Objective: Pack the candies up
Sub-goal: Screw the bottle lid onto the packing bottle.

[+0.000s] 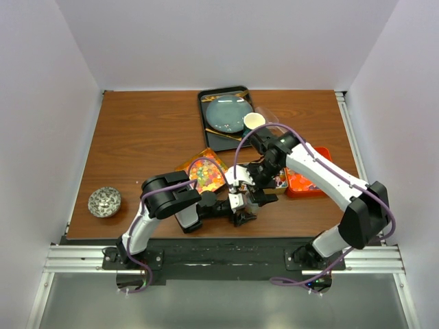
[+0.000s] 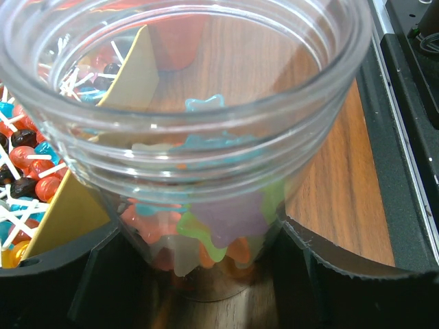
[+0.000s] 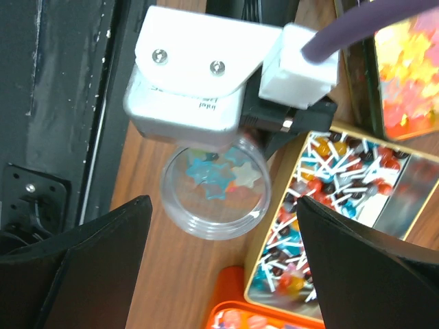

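Right wrist view: the right end effector (image 3: 223, 209) hangs released, its two dark fingers (image 3: 82, 274) spread wide at 7 and 5 o'clock with nothing gripped. Directly below the gap a clear jar (image 3: 180, 209) stands on the worktop (image 3: 199, 274). Star-shaped candies (image 3: 216, 179), blue, pale and orange, lie on the jar's bottom. At the jar's 12 o'clock sits the left arm's white camera housing (image 3: 192, 75). At its 3 o'clock, just beside it, a tin (image 3: 401, 199) holds lollipops (image 3: 329, 178) with white sticks. In the left wrist view the left end effector (image 2: 206, 298) is clenched on the jar, one finger on either side of its base.
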Robot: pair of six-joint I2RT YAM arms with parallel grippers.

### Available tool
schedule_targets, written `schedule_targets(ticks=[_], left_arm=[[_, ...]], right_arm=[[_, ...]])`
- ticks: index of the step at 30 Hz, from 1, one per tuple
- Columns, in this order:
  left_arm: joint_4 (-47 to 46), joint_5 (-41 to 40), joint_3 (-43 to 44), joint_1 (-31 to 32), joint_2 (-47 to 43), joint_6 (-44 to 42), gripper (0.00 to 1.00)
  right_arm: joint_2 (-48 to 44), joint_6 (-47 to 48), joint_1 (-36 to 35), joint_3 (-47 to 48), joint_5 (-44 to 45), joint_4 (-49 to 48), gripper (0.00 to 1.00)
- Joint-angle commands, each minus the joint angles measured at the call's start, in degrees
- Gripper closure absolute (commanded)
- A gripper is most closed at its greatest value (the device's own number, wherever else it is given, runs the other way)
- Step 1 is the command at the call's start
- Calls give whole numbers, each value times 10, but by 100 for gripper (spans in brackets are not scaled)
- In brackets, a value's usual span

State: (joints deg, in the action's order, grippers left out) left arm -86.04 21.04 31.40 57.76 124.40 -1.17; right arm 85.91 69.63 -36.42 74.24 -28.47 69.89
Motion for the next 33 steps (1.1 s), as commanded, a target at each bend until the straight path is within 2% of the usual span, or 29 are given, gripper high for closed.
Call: schedule_targets(ticks=[1, 8, 18, 33], left_arm=[[55, -16, -12, -5, 37, -25, 100], [55, -17, -8, -6, 41, -22, 100], [54, -16, -7, -10, 43, -15, 100], [54, -15, -4, -23, 48, -7, 100]], right_arm=[[10, 62, -4, 35, -39, 53, 10], [26, 105, -12, 35, -34, 105, 10], [31, 87, -12, 19, -10, 110, 13], [-43, 18, -3, -71, 44, 86, 13]])
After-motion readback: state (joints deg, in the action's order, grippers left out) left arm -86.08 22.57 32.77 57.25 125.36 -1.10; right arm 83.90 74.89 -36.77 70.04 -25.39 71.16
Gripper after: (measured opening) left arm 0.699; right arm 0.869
